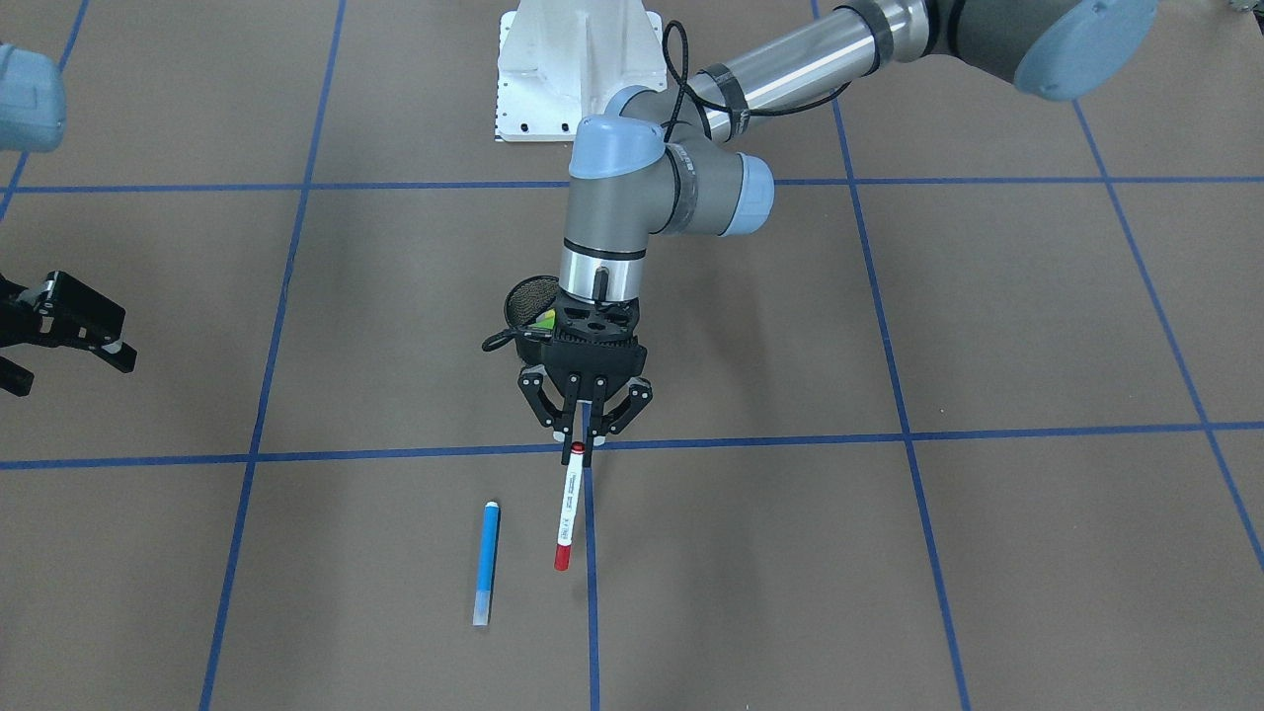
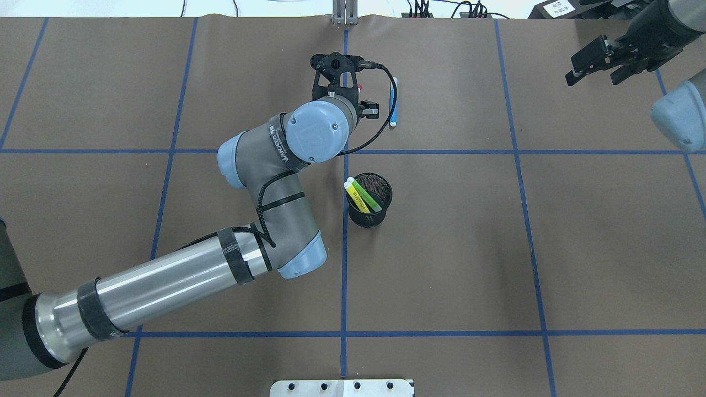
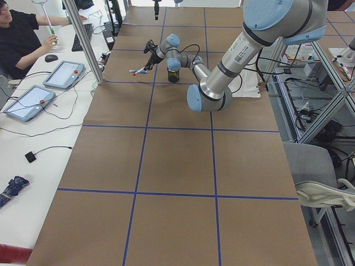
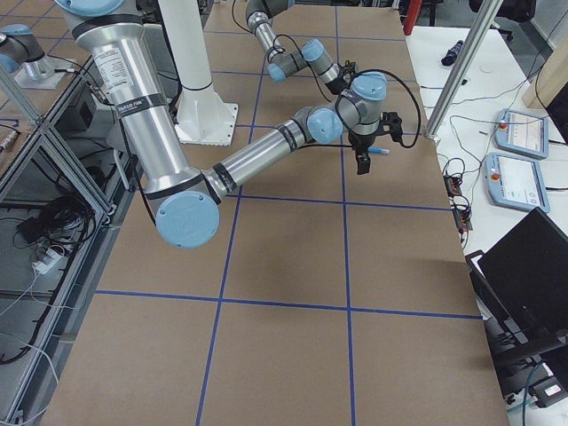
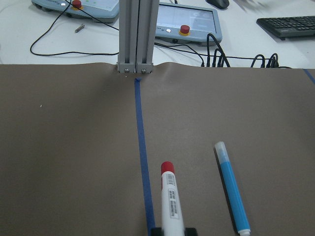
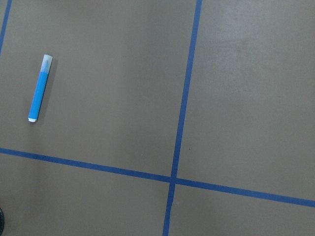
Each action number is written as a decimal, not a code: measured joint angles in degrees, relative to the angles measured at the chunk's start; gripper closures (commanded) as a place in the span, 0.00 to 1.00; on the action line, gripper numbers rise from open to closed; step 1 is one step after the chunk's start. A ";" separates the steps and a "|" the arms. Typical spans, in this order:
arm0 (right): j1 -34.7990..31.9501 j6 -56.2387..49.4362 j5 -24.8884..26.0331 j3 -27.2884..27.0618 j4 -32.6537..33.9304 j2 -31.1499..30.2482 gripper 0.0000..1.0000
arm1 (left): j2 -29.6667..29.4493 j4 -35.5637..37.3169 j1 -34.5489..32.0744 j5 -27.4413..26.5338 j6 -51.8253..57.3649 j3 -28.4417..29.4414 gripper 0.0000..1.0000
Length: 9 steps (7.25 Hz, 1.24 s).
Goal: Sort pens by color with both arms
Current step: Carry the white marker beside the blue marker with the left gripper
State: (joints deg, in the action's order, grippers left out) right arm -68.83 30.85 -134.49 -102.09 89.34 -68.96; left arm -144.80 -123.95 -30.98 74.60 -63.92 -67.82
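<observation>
My left gripper [image 1: 585, 434] reaches past the table's middle and is shut on one end of the white pen [image 1: 568, 506]. The pen's red cap [image 5: 168, 167] points away from the robot along the blue tape line. The blue pen [image 1: 486, 563] lies loose on the paper just beside it, also seen in the overhead view [image 2: 392, 102]. A yellow pen [image 2: 357, 197] and a green pen [image 2: 368, 196] stand in the black mesh cup [image 2: 370, 215]. My right gripper [image 2: 593, 77] hangs open and holds nothing, far off at the table's right.
The white robot base [image 1: 553, 79] sits at the near edge. An aluminium post [image 5: 133, 34] stands at the far edge. Beyond it are control tablets [image 5: 189, 19] and cables. A person [image 3: 16, 39] sits at the side table. Blue tape lines [image 2: 345, 275] grid the brown paper.
</observation>
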 measured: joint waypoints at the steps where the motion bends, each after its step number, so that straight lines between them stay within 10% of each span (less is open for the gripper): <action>1: -0.10 0.00 0.03 -0.01 -0.02 0.03 0.00 | -0.62 -4.66 0.02 -1.58 -0.04 2.89 1.00; 4: -0.10 -0.02 0.25 0.04 -0.04 0.11 0.00 | -0.60 -9.53 0.33 -5.44 -0.14 7.22 1.00; 6: -0.15 -0.08 0.33 0.09 -0.04 0.07 0.00 | -0.59 -9.69 0.88 -6.41 -0.88 7.49 0.42; 9: -0.16 -0.09 0.36 0.03 -0.04 0.13 0.00 | -0.59 -9.63 1.16 -7.54 -6.90 7.51 0.01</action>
State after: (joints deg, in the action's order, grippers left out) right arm -68.99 30.76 -134.12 -102.06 89.30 -68.83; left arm -145.40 -133.58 -29.82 67.07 -70.81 -60.30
